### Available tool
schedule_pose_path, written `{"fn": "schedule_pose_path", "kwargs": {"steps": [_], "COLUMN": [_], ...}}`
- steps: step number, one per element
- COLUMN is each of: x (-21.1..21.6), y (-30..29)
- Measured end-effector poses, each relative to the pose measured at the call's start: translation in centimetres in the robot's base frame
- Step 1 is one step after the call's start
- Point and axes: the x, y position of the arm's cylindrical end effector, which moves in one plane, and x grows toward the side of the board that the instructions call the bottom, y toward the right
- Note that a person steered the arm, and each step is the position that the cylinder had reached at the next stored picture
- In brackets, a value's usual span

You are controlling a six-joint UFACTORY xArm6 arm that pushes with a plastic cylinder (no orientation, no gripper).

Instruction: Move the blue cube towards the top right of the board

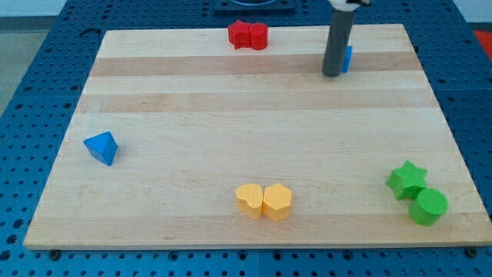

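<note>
My tip (332,74) touches blue cube (347,58) from its left, upper right of frame. No claw in view. Push slow, centred, stop before table (231,146) edge.

I see a pale wooden worktop (231,138) with light and darker plank stripes. Two red blocks (247,35) touch at its top edge. A blue cube (347,58) shows near the top right, mostly hidden behind my tip (332,74). A blue triangular block (101,148) lies at the view's left. Two touching yellow blocks (264,201) sit near the bottom, and a green star (407,179) touches a green cylinder (428,206) at bottom right.
</note>
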Motion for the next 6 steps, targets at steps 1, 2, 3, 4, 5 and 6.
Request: {"fn": "schedule_pose_path", "kwargs": {"steps": [1, 2, 3, 4, 5, 6], "x": [-2.4, -2.8, -2.5, -3.4, -4.0, -1.9], "y": [2.8, 3.1, 1.1, 1.1, 1.6, 1.7]}}
